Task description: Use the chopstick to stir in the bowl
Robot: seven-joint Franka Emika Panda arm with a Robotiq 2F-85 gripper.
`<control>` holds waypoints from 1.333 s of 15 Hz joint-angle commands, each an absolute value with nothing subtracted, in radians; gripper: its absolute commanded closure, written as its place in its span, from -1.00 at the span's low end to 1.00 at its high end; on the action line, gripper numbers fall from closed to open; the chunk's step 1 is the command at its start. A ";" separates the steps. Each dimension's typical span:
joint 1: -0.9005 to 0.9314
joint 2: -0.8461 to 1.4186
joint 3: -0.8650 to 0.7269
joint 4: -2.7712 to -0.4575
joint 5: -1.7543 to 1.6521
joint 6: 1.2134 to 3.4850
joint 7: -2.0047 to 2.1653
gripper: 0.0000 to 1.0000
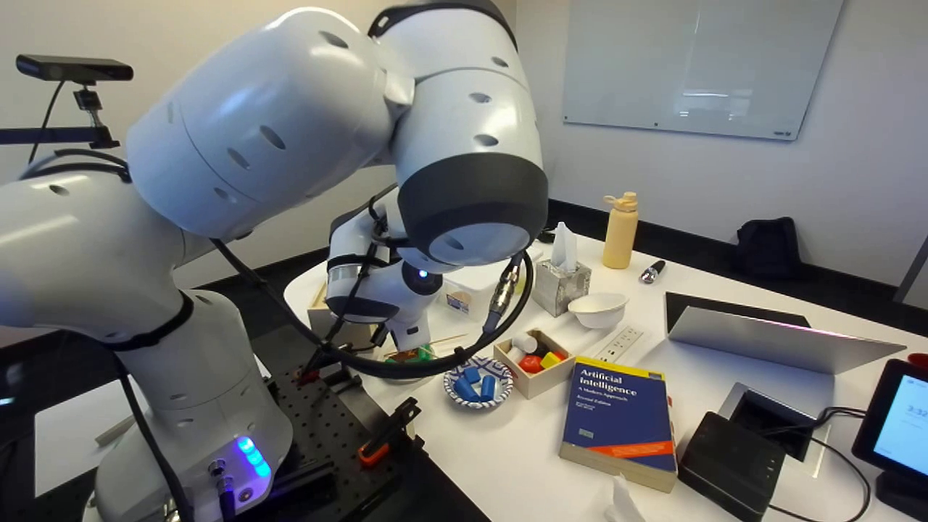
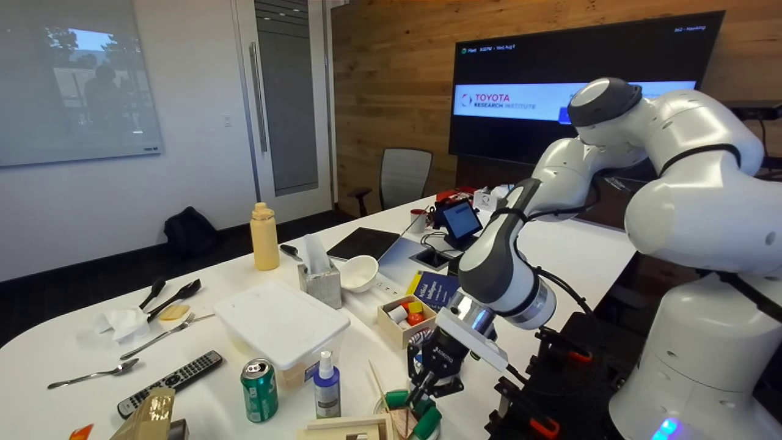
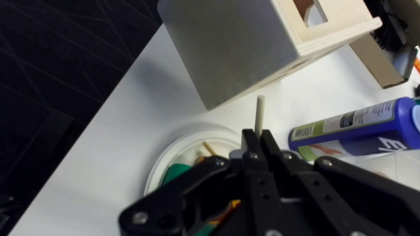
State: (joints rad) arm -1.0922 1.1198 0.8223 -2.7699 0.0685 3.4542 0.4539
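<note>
Chopstick (image 3: 259, 113): centre of the wrist view; only one end shows.
Pincer (image 3: 259, 133): clenched on the Chopstick, which could pivot, being so thin.
Bowl (image 3: 178, 146): lower centre; pressing hard could skid it along the bench (image 3: 111, 157).
Green cylinders (image 2: 427, 423): in the Bowl; a stroke catching one could spill it.
Pump bottle (image 3: 344, 127): far right; a wide swing might topple it.

The textbook (image 1: 620, 420) reads "Artificial Intelligence: A Modern Approach"; the television (image 2: 577, 91), "TOYOTA RESEARCH INSTITUTE"; the tabletop display (image 1: 899, 428), probably "3:32".
</note>
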 commanded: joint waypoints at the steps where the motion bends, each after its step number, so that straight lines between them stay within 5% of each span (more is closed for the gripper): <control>1: -1.060 0.999 0.837 -2.795 0.143 3.451 0.504 0.97; 20: -0.815 0.842 0.873 -2.785 0.210 3.450 0.534 0.97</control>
State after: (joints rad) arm -0.9175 0.8941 0.8558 -2.7707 0.1998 3.4541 0.5078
